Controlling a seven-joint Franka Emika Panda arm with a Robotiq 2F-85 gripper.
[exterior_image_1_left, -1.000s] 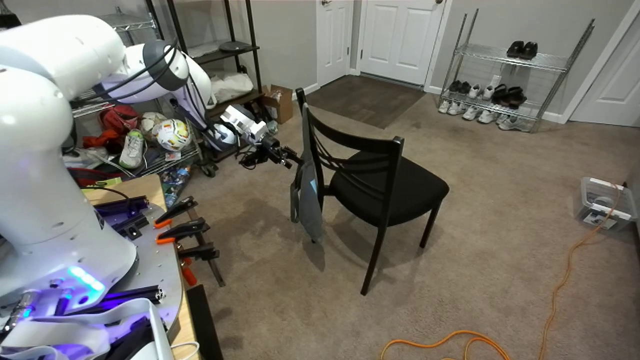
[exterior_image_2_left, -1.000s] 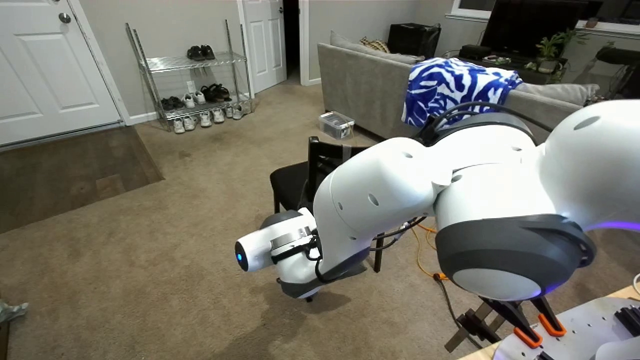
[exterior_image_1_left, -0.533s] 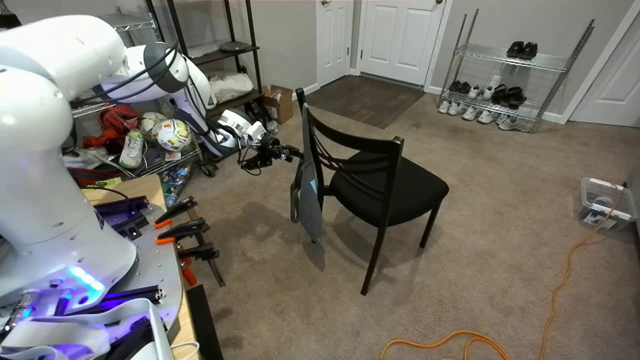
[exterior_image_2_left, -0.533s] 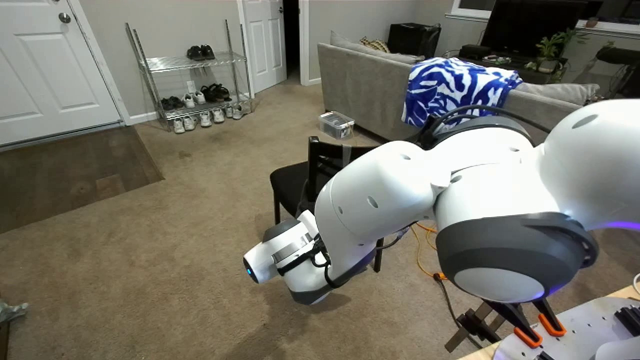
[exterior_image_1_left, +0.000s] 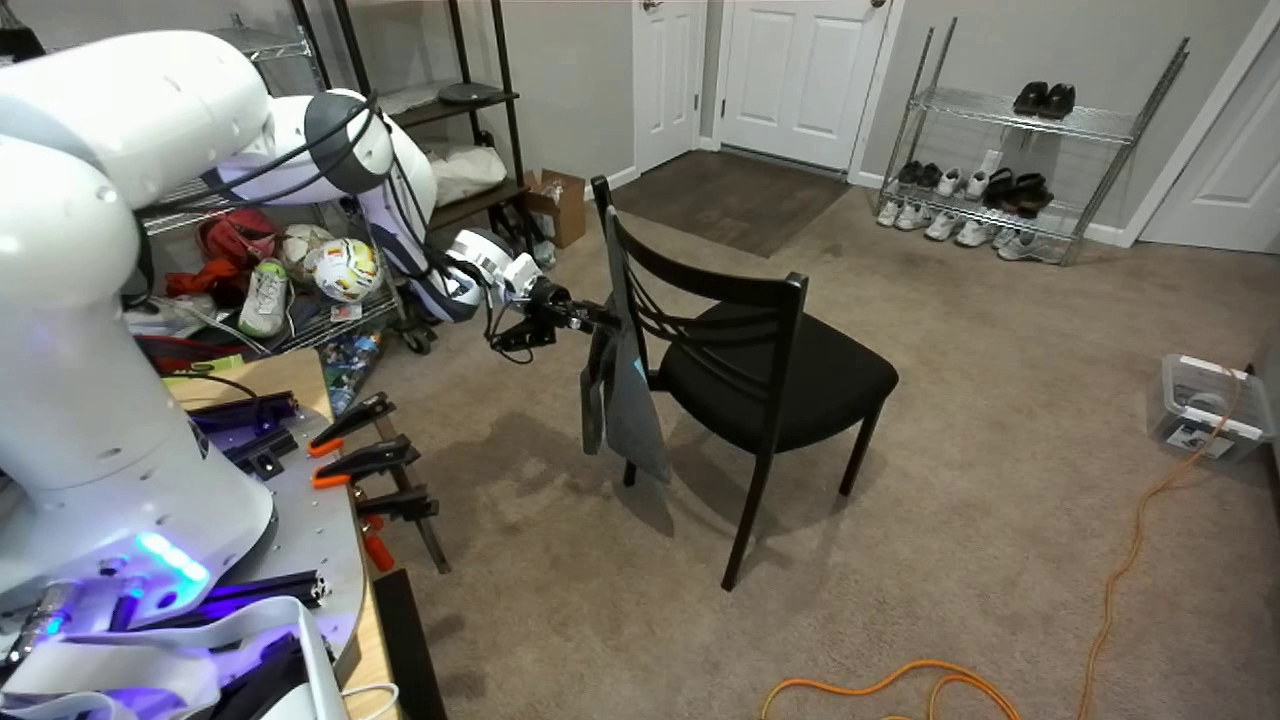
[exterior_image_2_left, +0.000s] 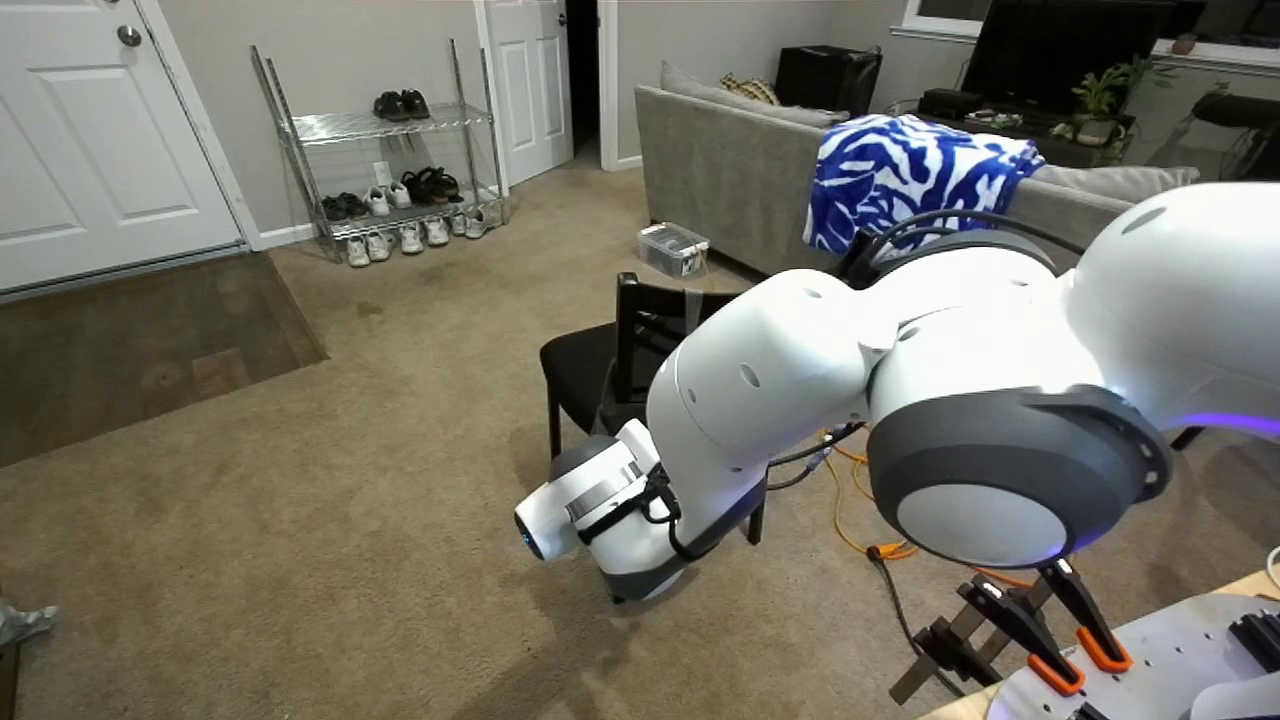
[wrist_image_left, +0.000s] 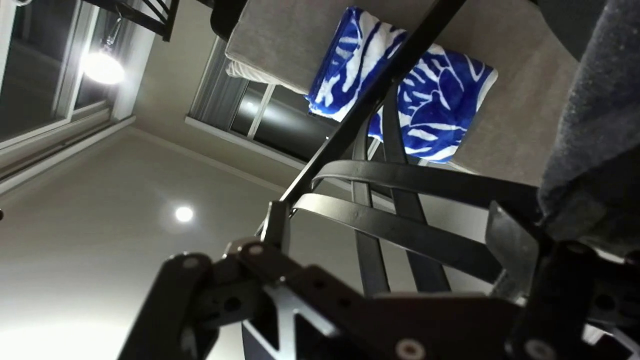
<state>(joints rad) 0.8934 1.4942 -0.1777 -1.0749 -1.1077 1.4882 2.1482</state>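
Gray sofa (exterior_image_2_left: 735, 170) is biggest, well past the black dining chair (exterior_image_1_left: 785, 385) in an exterior view. Next, the white Panda arm (exterior_image_2_left: 780, 370), coming in on the rear side of the chair. Wire shoe rack (exterior_image_1_left: 965, 106), w/ shoes on both tiers, stands well apart from the chair, by the wall. Blue/white throw (exterior_image_2_left: 915, 175) is draped on the sofa, likewise well past the chair. Gray fabric pc. (exterior_image_1_left: 632, 400) hangs down the rear of the chair's back; bag or apron, I can't tell which. Clear storage bin (exterior_image_2_left: 672, 248) is on the floor beyond the chair, nr. the sofa. Gripper (wrist_image_left: 392, 232) is right at the chair's back, fingers (wrist_image_left: 275, 227) spread wide, slats showing btwn. them in the wrist view. One finger's just beside the fabric's edge; touching or not, can't tell.
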